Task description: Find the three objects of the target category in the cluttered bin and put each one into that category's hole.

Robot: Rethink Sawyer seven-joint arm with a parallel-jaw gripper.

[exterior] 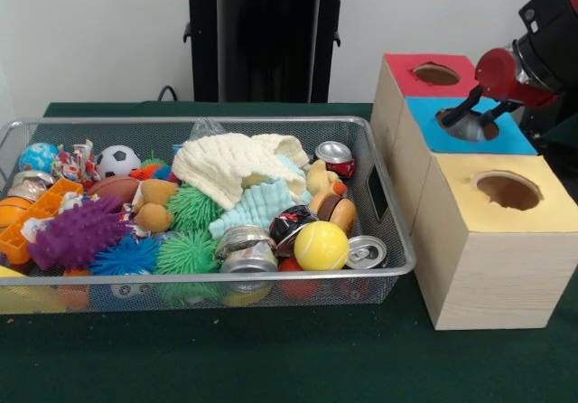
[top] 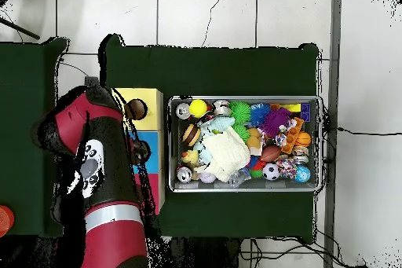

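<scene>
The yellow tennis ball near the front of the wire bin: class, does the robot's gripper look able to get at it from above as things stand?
Probably yes. The yellow tennis ball lies on top of the clutter with nothing over it, cans beside it. The gripper is away at the blue box's hole, so it must first travel across to the wire bin.

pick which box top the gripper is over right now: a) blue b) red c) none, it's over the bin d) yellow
a, in the front view the gripper reaches down at the hole of the blue box, which sits between the red box and the yellow box, well away from the bin.
</scene>
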